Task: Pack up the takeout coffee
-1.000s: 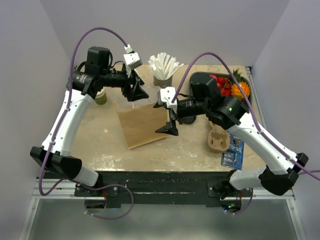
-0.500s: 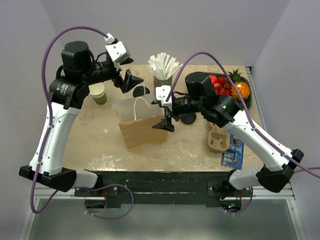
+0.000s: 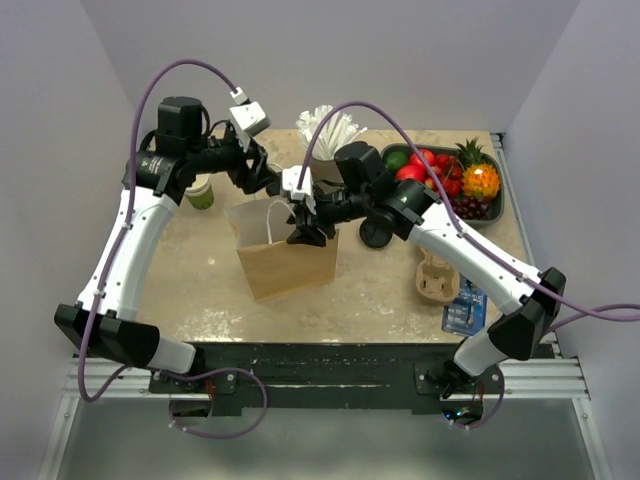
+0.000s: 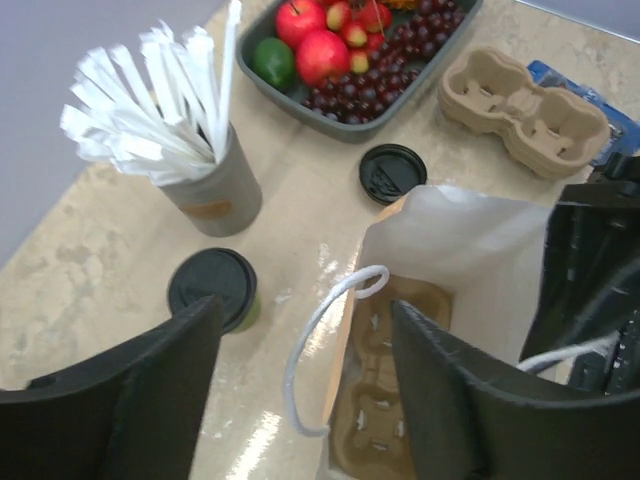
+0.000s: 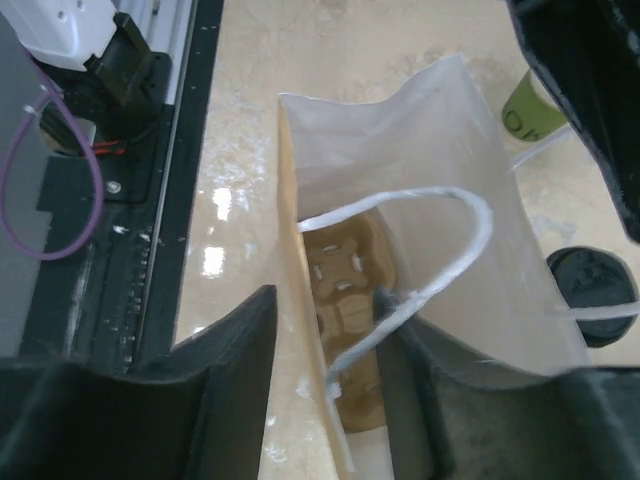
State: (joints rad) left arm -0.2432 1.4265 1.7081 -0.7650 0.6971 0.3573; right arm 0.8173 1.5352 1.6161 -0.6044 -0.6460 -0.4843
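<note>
The takeout coffee [image 4: 212, 288] shows its black lid and green side on the table left of the bag; in the top view the grippers hide it. A brown paper bag [image 3: 290, 258] [image 4: 470, 240] [image 5: 400, 150] stands open with a pulp cup carrier [image 4: 390, 420] [image 5: 335, 275] at its bottom. My left gripper [image 3: 262, 178] [image 4: 300, 400] is open above the bag's far-left edge, with a white handle loop [image 4: 310, 330] between its fingers, untouched. My right gripper [image 3: 305, 232] [image 5: 330, 390] is open astride the bag's near wall, one finger inside against the other handle [image 5: 450, 270].
A grey cup of white straws [image 3: 325, 135] [image 4: 205, 190] stands at the back. Beside it is a dark fruit tray [image 3: 497, 205]. A loose black lid [image 3: 376, 236] [image 4: 392, 172], a second carrier [image 3: 437, 278], a blue packet [image 3: 467, 305] and an unlidded green cup [image 3: 201, 191] lie around.
The bag's mouth was narrower a second ago and now stands open. My right gripper has moved left over its mouth and narrowed. The left gripper has swung up and come back down by the bag's edge.
</note>
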